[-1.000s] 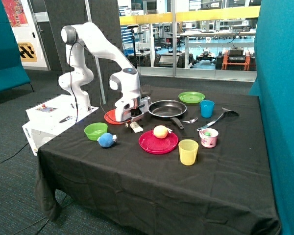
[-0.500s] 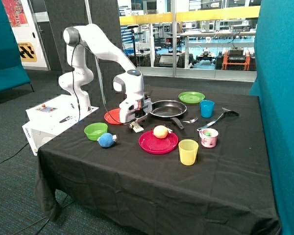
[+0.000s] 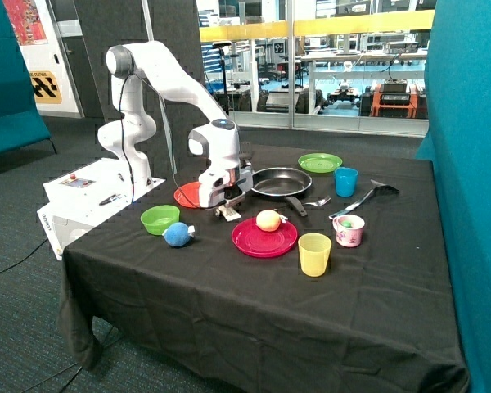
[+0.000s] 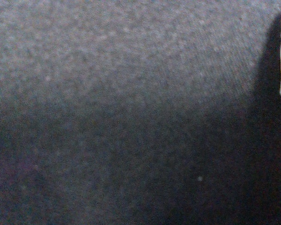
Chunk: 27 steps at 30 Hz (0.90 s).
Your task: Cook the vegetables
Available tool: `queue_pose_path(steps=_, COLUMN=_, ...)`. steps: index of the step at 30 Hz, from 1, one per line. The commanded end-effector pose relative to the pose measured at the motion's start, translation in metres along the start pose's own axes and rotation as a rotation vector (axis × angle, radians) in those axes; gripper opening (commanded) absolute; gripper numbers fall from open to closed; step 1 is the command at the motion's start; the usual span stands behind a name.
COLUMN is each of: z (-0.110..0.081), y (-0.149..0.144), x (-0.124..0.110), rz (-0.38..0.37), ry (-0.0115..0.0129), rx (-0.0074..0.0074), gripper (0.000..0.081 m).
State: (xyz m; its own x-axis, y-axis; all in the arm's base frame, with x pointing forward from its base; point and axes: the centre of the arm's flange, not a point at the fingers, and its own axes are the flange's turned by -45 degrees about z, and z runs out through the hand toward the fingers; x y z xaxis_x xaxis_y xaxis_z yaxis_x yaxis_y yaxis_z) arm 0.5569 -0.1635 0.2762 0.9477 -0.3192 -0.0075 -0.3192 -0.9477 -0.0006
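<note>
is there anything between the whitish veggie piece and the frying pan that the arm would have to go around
Nothing visible does. The whitish piece lies on the black cloth just under the gripper, and the frying pan sits close behind it, with only bare cloth between. The pan's handle points toward the yellow cup, off that line.

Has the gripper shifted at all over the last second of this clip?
Yes. The gripper moved away from the orange plate, toward the frying pan.

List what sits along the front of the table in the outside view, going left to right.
Green bowl → blue ball → whitish piece under the gripper → red plate holding a round fruit → yellow cup → pink mug.
</note>
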Motion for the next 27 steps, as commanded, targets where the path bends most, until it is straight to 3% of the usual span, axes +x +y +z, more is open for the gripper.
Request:
queue_pose_path(steps=1, z=0.0036, y=0.0039, x=-0.0066, rz=-0.001, ry=0.0075, rx=-0.0006, gripper=0.0698)
queue_pose_path(steps=6, z=0.0019, y=0.0008, x=-0.0052, rz=-0.009, ry=0.0075, rx=-0.0007, gripper=0.0644)
queue_pose_path(steps=7, z=0.0015, y=0.0001, x=-0.0051, rz=-0.01, ry=0.0075, rx=-0.0007, gripper=0.0601)
queue_pose_path(steps=12, z=-0.0009, y=-0.0014, x=-0.0044, rz=-0.005, ry=0.0075, rx=-0.0006, gripper=0.0135)
queue_pose_path(steps=14, z=-0.0017, y=-0.0019, x=-0.0047, rz=0.008, ry=0.0075, rx=-0.0006, gripper=0.0034)
queue_pose_path(steps=27, z=-0.0008, y=0.0033, x=-0.0096, rz=0.012, ry=0.0075, rx=-0.0006, gripper=0.0)
